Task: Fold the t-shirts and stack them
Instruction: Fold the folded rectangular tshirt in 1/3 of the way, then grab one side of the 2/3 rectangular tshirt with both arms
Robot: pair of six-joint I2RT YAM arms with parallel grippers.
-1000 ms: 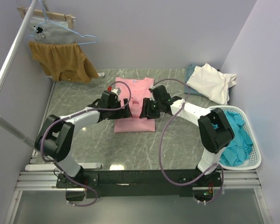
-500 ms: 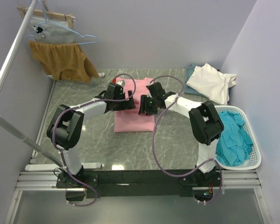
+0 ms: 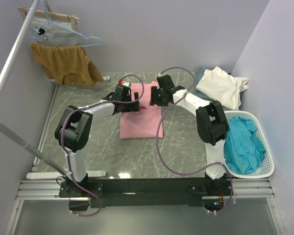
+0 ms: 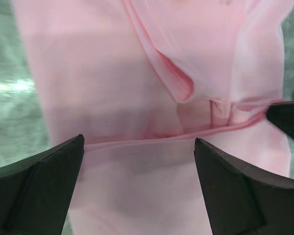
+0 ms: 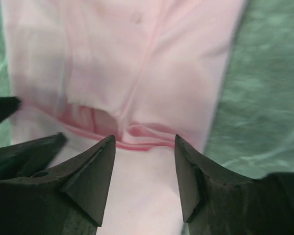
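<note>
The light pink t-shirt (image 3: 141, 125) lies flat in the middle of the table, partly folded. A folded-over layer ends in a hem about halfway up the shirt. My left gripper (image 3: 134, 104) and right gripper (image 3: 153, 100) sit side by side over its far part. In the left wrist view the shirt (image 4: 112, 73) fills the frame, and the gripper (image 4: 138, 139) is open wide with the hem lying between the fingers. In the right wrist view the gripper (image 5: 143, 138) is open over the shirt (image 5: 176, 63) at the same hem.
A cream-white t-shirt (image 3: 220, 87) lies on a grey-blue one (image 3: 201, 74) at the back right. Teal shirts (image 3: 242, 144) fill a white basket (image 3: 264, 172) at the right. A mustard garment (image 3: 63, 63) and a grey one (image 3: 54, 32) hang from a rail at the back left.
Both grippers have moved away from the arm bases, from the middle of the pink shirt to its far part. The near edge of the shirt has stayed where it was.
</note>
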